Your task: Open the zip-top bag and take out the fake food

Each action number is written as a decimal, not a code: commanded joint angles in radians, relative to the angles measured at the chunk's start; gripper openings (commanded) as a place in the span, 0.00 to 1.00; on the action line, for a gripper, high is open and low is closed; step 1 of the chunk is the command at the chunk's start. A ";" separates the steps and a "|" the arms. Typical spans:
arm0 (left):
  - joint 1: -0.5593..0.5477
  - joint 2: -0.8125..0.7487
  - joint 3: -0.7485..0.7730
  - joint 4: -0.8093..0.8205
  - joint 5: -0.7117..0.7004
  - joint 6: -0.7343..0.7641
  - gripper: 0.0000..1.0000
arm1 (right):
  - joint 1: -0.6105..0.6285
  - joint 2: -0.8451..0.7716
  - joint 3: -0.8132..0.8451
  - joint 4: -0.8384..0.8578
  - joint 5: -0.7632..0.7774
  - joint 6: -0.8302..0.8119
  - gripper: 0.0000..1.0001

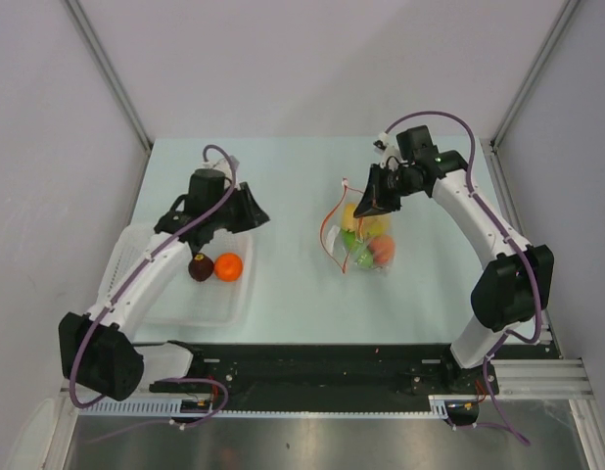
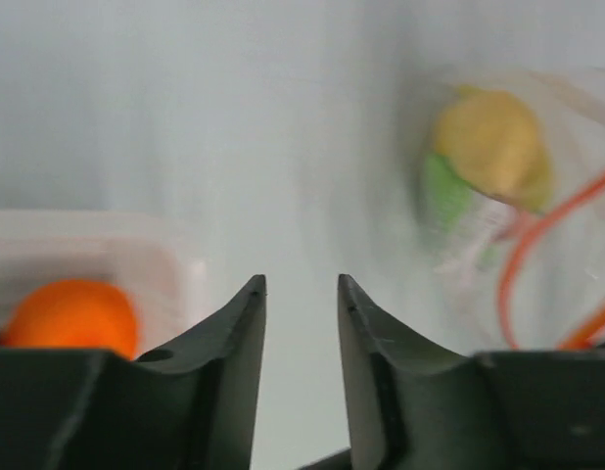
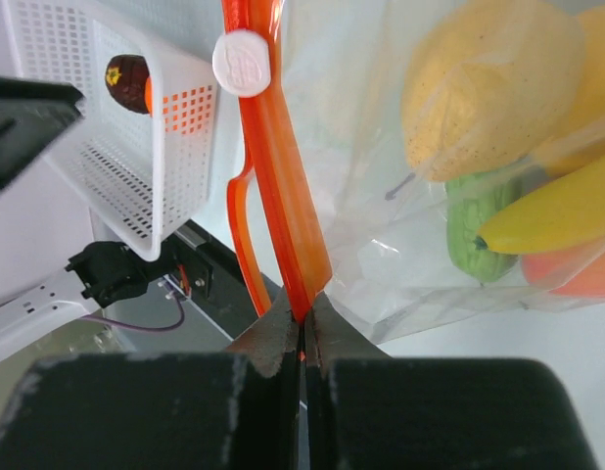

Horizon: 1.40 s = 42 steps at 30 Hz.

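From above, the right pincer met the far edge of the small clear plastic zip-top bag. The bag sat mid-counter just nearer than that pincer, with the coloured plastic fake food inside. The left pincer hovered past the far right corner of the white plastic mesh basket. A round orange fruit and a dark purple one lay in the basket just nearer than that pincer. Bare pale green counter stretched between the two pincers and beyond them.

The left wrist view alone showed the left pincer parted, with nothing in the gap. The orange fruit sat low to its left behind the basket wall, and the blurred bag was ahead to its right.

The right wrist view alone showed the right pincer clamped on the red-orange zip strip. A white slider sat further along the strip. A yellow lemon, a green cucumber and a banana were packed inside the bag to the strip's right, and the basket stood to its left.
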 commanded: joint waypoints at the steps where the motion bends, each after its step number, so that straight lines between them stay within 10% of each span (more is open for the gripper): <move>1: -0.149 0.040 0.030 0.301 0.281 -0.088 0.31 | 0.010 -0.009 0.044 -0.001 -0.047 0.036 0.00; 23: -0.414 0.571 0.392 0.180 0.252 -0.093 0.08 | 0.021 -0.021 0.003 0.033 -0.012 0.111 0.00; 42: -0.423 0.694 0.528 -0.022 0.105 -0.049 0.37 | 0.030 -0.004 -0.007 0.056 -0.012 0.116 0.00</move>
